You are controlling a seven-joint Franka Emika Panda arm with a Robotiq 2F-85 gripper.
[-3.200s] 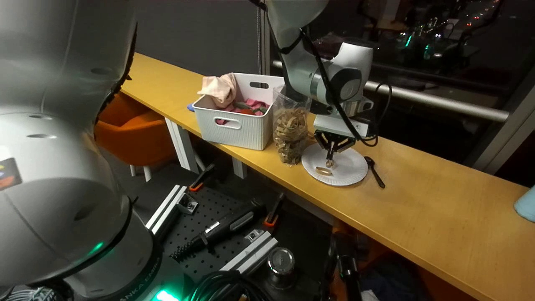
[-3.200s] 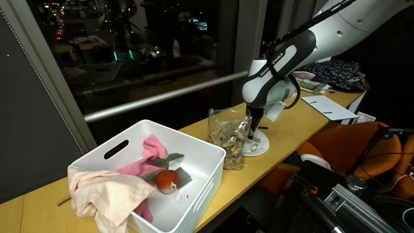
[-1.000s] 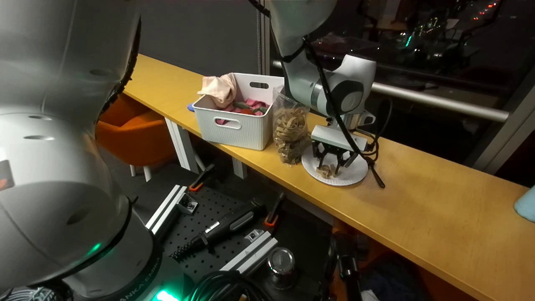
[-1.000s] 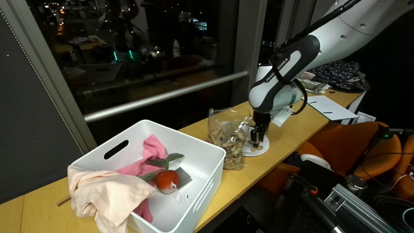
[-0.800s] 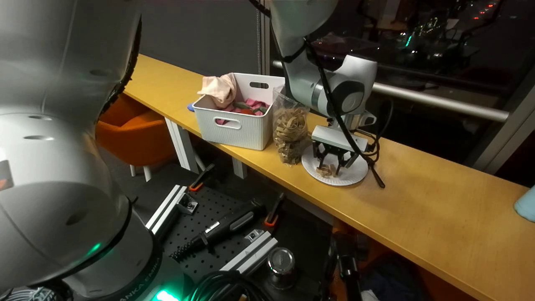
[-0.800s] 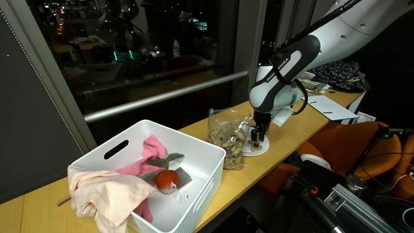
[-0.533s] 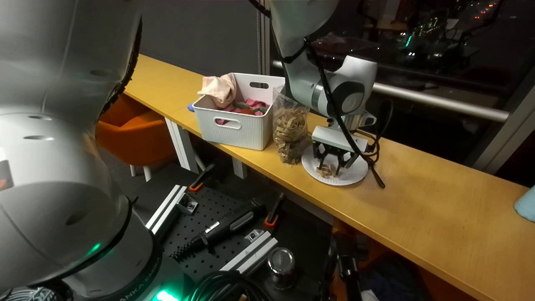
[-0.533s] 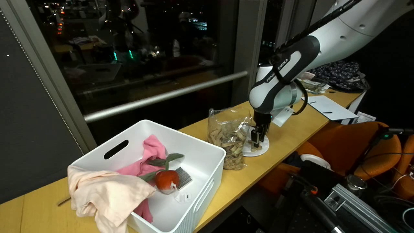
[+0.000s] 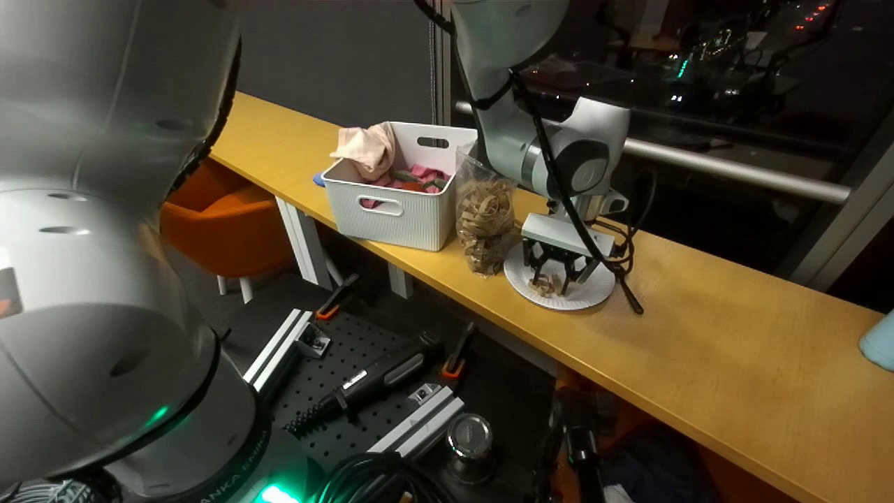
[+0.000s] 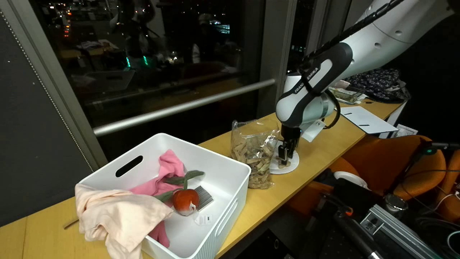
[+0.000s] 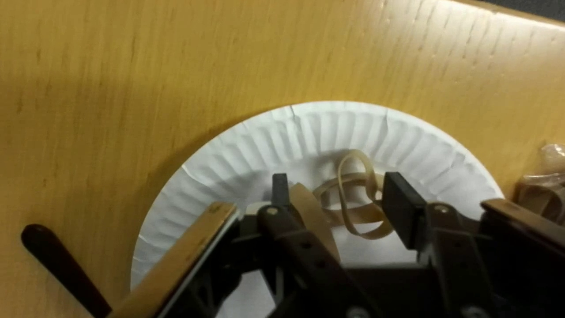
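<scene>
Orange is the chair [image 9: 234, 227] you see on the left in an exterior view, near your long yellow wood table [image 9: 698, 314]. Next, you have a white bin [image 9: 419, 223] on the table, with peach cloth [image 9: 369, 148] over its edge and pink cloth [image 10: 171, 165] inside. Just beside it stands a clear bag [image 9: 484, 216] of tan strips [image 10: 257, 162]. Then comes your white paper plate [image 9: 594, 293], and the tan bands [image 11: 362, 214] rest on it. Your gripper [image 9: 550, 286] hangs low over the plate. Its jaws are apart, and the wrist view shows bands between them; whether they touch, you cannot tell. Past the plate, a dark handle [image 9: 633, 299] lies on the table. Behind, a shiny rail [image 9: 740, 170] crosses the dark window [image 9: 733, 119]. Far right, you spot a pale blue thing [image 9: 881, 342].
</scene>
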